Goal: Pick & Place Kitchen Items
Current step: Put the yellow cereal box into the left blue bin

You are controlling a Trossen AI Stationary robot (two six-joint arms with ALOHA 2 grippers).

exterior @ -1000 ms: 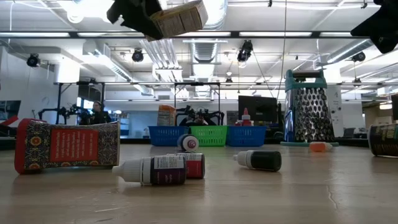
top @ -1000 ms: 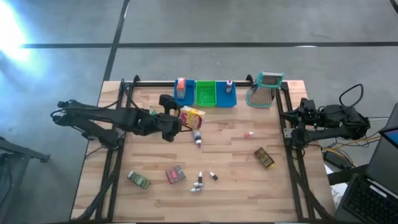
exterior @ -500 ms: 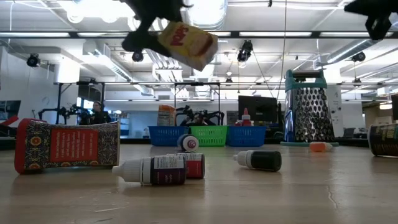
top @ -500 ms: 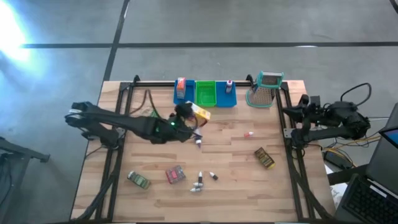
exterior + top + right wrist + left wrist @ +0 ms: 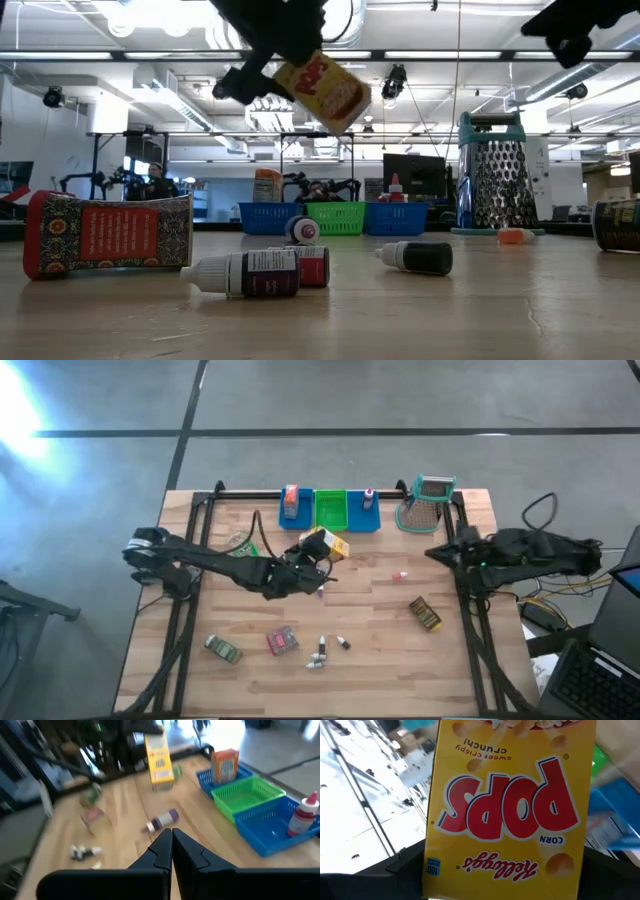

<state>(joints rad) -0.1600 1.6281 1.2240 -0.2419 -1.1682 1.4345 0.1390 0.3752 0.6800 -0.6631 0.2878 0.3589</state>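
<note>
A yellow Corn Pops box (image 5: 327, 544) hangs above the middle of the table, short of the bins, with my left gripper (image 5: 312, 552) closed on it. The left wrist view is filled by the box's printed front (image 5: 507, 810), and in the low view the box (image 5: 322, 92) is high and tilted. My right gripper (image 5: 432, 552) is shut and empty, raised over the table's right edge, its shut fingers (image 5: 171, 847) pointing toward the table's middle. A purple bottle (image 5: 161, 821) lies on the wood below the box. My left gripper pinches the box between its two fingers, one on each narrow side (image 5: 431, 870), at the end that bears the brand name. The fingers (image 5: 405, 865) come nearly level from the table's left. The box is lifted clear of the table and tilted.
Two blue bins (image 5: 366, 517) flank a green bin (image 5: 331, 510) at the far edge; the left one holds an orange box (image 5: 291, 500), the right one a red bottle with a white label (image 5: 369, 497). A grater (image 5: 428, 505) stands at the far right. Packets (image 5: 282, 641) and small bottles (image 5: 325, 650) lie near the front.
My left gripper has moved toward the table's right edge and down a little, rolling its wrist; the box has turned with it from lying flat to tilted, still clear of the table. My right gripper, still shut, has reached out from the right edge toward the table's middle.
</note>
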